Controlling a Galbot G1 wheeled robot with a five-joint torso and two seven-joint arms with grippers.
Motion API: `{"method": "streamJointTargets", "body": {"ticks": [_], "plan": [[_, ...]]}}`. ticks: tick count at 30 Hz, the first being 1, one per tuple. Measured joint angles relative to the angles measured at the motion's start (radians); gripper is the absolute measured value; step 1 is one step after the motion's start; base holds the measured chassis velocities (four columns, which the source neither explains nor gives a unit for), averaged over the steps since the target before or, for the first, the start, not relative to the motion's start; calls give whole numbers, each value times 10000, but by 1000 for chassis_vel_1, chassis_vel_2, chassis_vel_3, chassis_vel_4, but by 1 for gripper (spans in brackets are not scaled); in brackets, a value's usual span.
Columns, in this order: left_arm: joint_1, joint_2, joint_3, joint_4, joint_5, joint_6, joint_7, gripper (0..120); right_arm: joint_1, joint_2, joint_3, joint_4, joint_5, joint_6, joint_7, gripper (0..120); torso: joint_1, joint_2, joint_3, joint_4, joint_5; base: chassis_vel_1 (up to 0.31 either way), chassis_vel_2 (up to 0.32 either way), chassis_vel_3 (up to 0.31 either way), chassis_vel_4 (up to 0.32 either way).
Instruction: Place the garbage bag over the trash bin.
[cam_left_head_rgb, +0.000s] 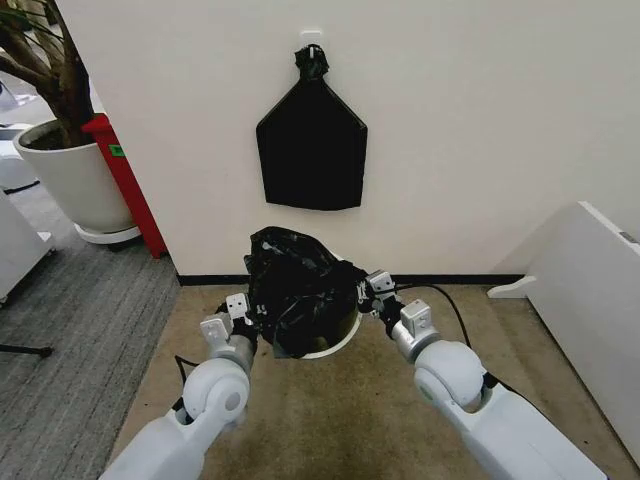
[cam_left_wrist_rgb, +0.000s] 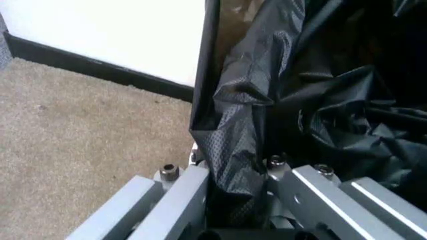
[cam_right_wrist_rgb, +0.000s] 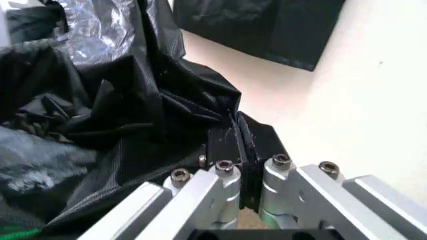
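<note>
Left gripper (cam_left_head_rgb: 238, 312) and right gripper (cam_left_head_rgb: 377, 290) each pinch the garbage bag (cam_left_head_rgb: 298, 290). The bag is held spread over the trash bin (cam_left_head_rgb: 335, 345), likely to seat its mouth around the rim.

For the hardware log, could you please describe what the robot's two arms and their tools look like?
Both arms have glossy white, rounded shells with ball-like grey-white joints. The left tool and right tool are blocky silver-grey metal; the wrist views show flat brushed-aluminium bars fastened with round steel bolts, and black pads at the fingertips. A thin black cable loops beside the right forearm.
</note>
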Motion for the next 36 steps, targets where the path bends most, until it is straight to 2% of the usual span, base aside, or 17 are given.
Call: {"method": "streamJointTargets", "body": {"ticks": [9, 17, 19, 26, 27, 35, 36], "plan": [[-21, -32, -104, 44, -37, -46, 6, 1, -734, -163, 490, -59, -309, 352, -322, 0, 0, 0, 0, -2, 0, 0, 0, 0, 0], [5, -41, -130, -76, -83, -47, 5, 1, -784, -166, 603, -266, -376, 413, -357, 0, 0, 0, 0, -1, 0, 0, 0, 0, 0], [6, -29, -140, -76, -84, -48, 4, 1, -788, -163, 659, -225, -386, 378, -341, 3, 0, 0, 0, -1, 0, 0, 0, 0, 0], [0, -172, -134, 186, -26, -122, 5, 1, -620, -270, 1331, 640, -1152, 306, -502, 31, 0, 0, 0, 0, -1, 0, 0, 0, 0], [0, -172, -134, 186, -26, -122, 5, 1, -620, -270, 1331, 640, -1152, 306, -502, 31, 0, 0, 0, 0, -1, 0, 0, 0, 0], [59, -367, -70, 392, 123, -161, 20, 1, -729, -345, 1272, 1727, -2476, 481, -886, 65, 0, 0, 0, -1, -2, 0, 0, 0, 0], [59, -367, -70, 392, 123, -161, 20, 1, -729, -345, 1272, 1727, -2476, 481, -886, 65, 0, 0, 0, -1, -2, 0, 0, 0, 0]]}}
